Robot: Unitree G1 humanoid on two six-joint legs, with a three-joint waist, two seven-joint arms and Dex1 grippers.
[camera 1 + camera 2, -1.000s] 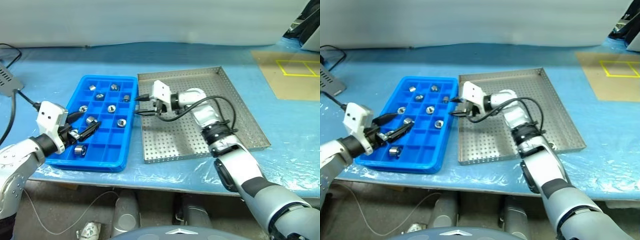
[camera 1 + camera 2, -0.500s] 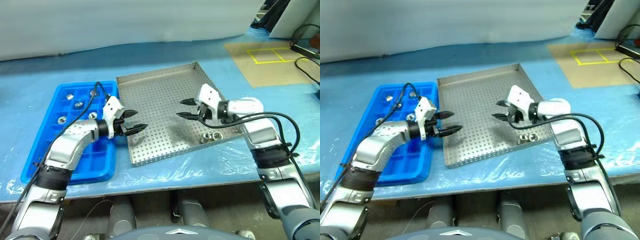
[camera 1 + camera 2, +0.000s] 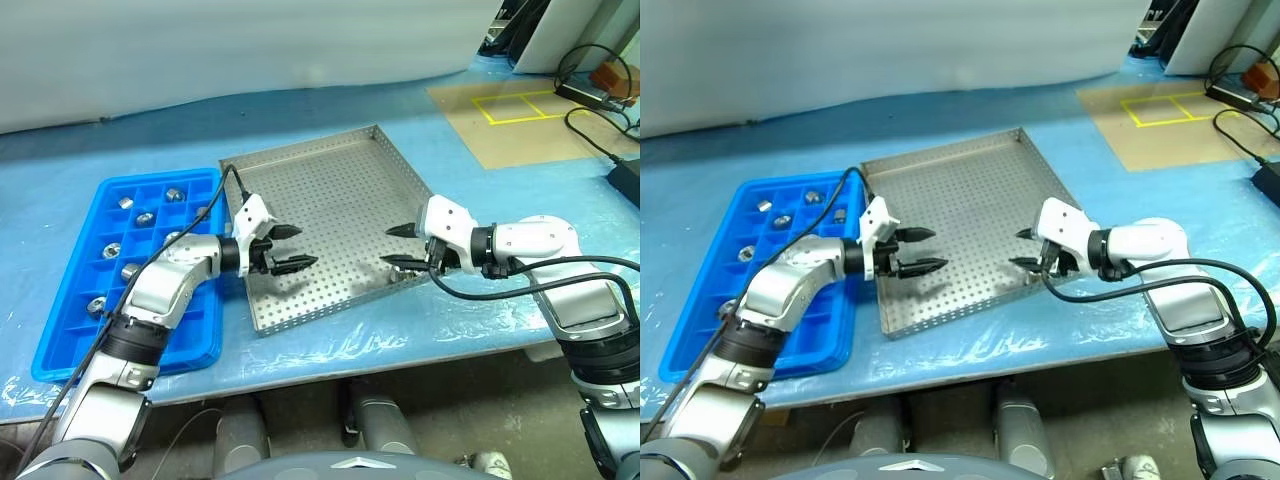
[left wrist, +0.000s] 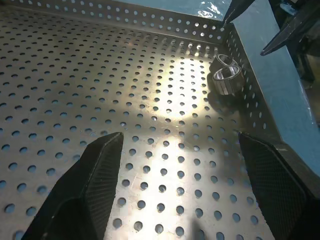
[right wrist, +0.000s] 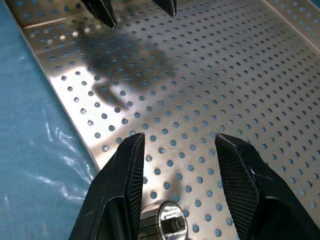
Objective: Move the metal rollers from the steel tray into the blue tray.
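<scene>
The steel tray [image 3: 340, 195] lies in the middle of the blue table. The blue tray [image 3: 150, 182] sits to its left and holds several metal rollers [image 3: 146, 217] in its compartments. Two more rollers [image 4: 226, 76] lie side by side in the steel tray's front right corner. My left gripper [image 3: 305, 247] hovers open and empty over the left part of the steel tray, pointing right. My right gripper [image 3: 386, 247] hangs open over that front right corner, pointing left. One roller [image 5: 170, 223] lies on the tray floor below its fingers, not gripped.
A brown mat [image 3: 510, 125] marked with yellow tape lies at the back right of the table. Black cables [image 3: 590, 75] run along the far right edge. Bare blue table lies in front of both trays.
The camera has swung, shifting the whole picture. My left gripper moved from over the blue tray to over the steel tray. My right gripper moved from the steel tray's left edge to its front right corner.
</scene>
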